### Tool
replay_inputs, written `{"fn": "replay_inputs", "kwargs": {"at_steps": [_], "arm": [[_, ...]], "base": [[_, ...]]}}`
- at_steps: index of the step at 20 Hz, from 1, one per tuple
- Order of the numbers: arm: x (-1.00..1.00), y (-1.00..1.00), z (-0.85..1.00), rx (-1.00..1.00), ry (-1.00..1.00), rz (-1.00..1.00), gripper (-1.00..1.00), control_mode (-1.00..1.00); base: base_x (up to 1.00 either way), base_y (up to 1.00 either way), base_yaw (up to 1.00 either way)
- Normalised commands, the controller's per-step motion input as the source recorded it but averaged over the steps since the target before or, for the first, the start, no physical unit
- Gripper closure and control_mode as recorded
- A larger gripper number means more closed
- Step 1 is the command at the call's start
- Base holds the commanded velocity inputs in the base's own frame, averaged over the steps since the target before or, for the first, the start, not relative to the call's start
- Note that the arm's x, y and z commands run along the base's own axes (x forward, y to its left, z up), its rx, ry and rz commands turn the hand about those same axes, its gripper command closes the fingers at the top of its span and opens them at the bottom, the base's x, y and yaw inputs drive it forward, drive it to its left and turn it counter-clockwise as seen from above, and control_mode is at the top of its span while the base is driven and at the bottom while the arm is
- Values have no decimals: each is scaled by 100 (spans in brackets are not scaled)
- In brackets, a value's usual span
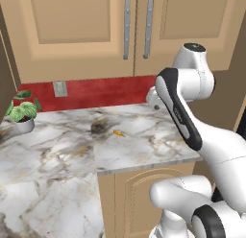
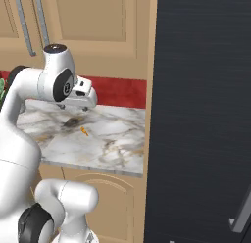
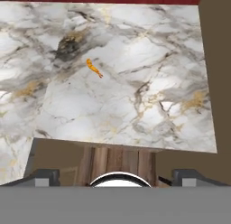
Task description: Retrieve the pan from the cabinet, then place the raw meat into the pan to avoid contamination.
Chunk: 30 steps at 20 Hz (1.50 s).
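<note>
The tan cabinet [image 1: 81, 26] hangs above the counter with both panelled doors shut, its silver bar handles [image 1: 127, 26] side by side. The pan is out of view. A small orange scrap [image 3: 94, 68] lies on the marble counter [image 3: 135, 96]; it is too small to tell whether it is the raw meat. My gripper [image 3: 116, 177] hovers over the counter, pointing down at it. Its fingertips [image 3: 43, 177] stand wide apart, open, with nothing between them. In the right base view the gripper [image 2: 77, 105] hangs above the counter, left of the scrap [image 2: 84, 131].
A potted plant [image 1: 21, 112] stands at the counter's back left. A red backsplash [image 1: 96, 93] with a wall socket [image 1: 60, 88] runs behind it. A tall dark appliance [image 2: 201, 114] walls off the counter's right end. An arched-panel cupboard [image 1: 144, 198] sits below.
</note>
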Motion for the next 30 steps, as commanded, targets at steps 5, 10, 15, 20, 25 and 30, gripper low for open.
{"fn": "replay_inputs", "kwargs": {"at_steps": [5,10,15,20,25,30], "arm": [[-15,21,23,0,-22,5,-100,-100],[-5,21,24,0,-25,5,-100,-100],[0,22,23,0,-22,7,-100,-100],[0,18,36,-6,-20,7,-100,-100],[0,15,37,-9,-20,8,-100,-100],[0,11,36,-6,-21,5,-100,-100]], "base": [[0,0,0],[0,0,0],[0,0,0],[0,0,0],[0,0,0],[0,0,0]]}}
